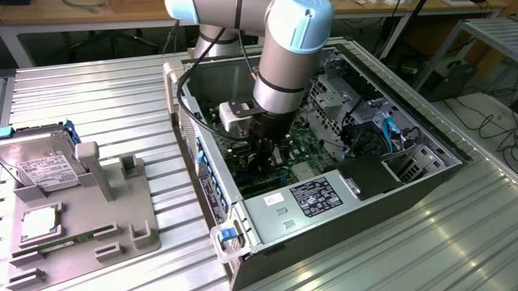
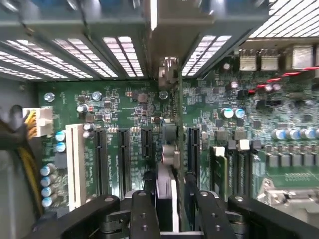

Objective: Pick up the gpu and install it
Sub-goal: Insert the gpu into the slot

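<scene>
The gpu (image 2: 167, 149) stands on edge in a slot of the green motherboard (image 2: 119, 104), seen edge-on as a thin dark card with its metal bracket end (image 2: 168, 69) against the case's rear grille. My gripper (image 2: 170, 179) straddles the card's near end. One finger (image 2: 144, 209) lies against the card, and a narrow dark gap shows between the card and the other finger (image 2: 202, 209). In the exterior view the arm reaches straight down into the open computer case (image 1: 380, 79), with the gripper (image 1: 263, 154) low over the board and the gpu (image 1: 277, 159) just beneath it.
Inside the case are the power supply (image 1: 312, 197), drive cages (image 1: 340, 91), blue cables (image 1: 389, 130), seated RAM (image 2: 219, 169) and a yellow cable bundle (image 2: 30, 134). At the exterior view's left, a grey fixture (image 1: 121, 200) holds a hard drive (image 1: 45, 167) and a RAM stick (image 1: 69, 242).
</scene>
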You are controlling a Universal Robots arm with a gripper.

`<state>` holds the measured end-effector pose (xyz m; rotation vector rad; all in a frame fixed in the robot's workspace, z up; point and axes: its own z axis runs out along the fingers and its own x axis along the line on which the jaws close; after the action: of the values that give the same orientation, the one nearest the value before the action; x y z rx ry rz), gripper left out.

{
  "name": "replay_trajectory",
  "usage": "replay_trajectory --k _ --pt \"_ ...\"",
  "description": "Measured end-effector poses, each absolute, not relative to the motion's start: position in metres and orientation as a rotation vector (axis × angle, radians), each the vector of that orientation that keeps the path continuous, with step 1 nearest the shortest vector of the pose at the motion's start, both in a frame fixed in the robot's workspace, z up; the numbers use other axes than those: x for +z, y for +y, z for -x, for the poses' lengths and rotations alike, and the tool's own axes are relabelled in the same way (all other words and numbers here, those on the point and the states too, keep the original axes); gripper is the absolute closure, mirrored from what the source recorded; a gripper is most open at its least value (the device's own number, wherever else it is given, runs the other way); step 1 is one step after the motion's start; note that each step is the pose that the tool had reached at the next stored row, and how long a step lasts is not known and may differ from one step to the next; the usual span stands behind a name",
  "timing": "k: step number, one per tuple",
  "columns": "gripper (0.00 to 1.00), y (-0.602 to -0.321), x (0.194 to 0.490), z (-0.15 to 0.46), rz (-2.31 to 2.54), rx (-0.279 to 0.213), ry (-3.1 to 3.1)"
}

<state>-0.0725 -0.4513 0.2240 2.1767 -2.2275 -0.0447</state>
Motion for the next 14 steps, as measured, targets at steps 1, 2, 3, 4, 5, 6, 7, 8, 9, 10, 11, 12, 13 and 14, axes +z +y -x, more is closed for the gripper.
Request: replay_trajectory --k 1,2,3,4,5,6,7,8,9,10,11,12,13,14 --pt "0.65 -0.451 0.229 0.073 -2.178 -0.043 -2.228" --pt "0.65 -0.451 0.236 0.072 -2.179 -0.04 -2.229" --pt "0.65 -0.451 0.24 0.072 -2.179 -0.04 -2.23" --pt "0.65 -0.451 0.244 0.072 -2.18 -0.039 -2.23" --pt "0.65 -0.451 0.249 0.072 -2.18 -0.037 -2.231" --pt "0.65 -0.451 0.253 0.073 -2.181 -0.036 -2.232" --pt "0.65 -0.451 0.258 0.072 -2.181 -0.035 -2.232" --pt "0.65 -0.451 0.262 0.072 -2.182 -0.034 -2.233" --pt "0.65 -0.45 0.269 0.072 -2.183 -0.032 -2.234" --pt "0.65 -0.45 0.275 0.073 -2.183 -0.03 -2.235" --pt "0.65 -0.45 0.28 0.073 -2.184 -0.029 -2.235" --pt "0.65 -0.45 0.283 0.073 -2.184 -0.027 -2.236" --pt "0.65 -0.45 0.283 0.072 -2.185 -0.026 -2.236" --pt "0.65 -0.45 0.283 0.072 -2.186 -0.027 -2.237"
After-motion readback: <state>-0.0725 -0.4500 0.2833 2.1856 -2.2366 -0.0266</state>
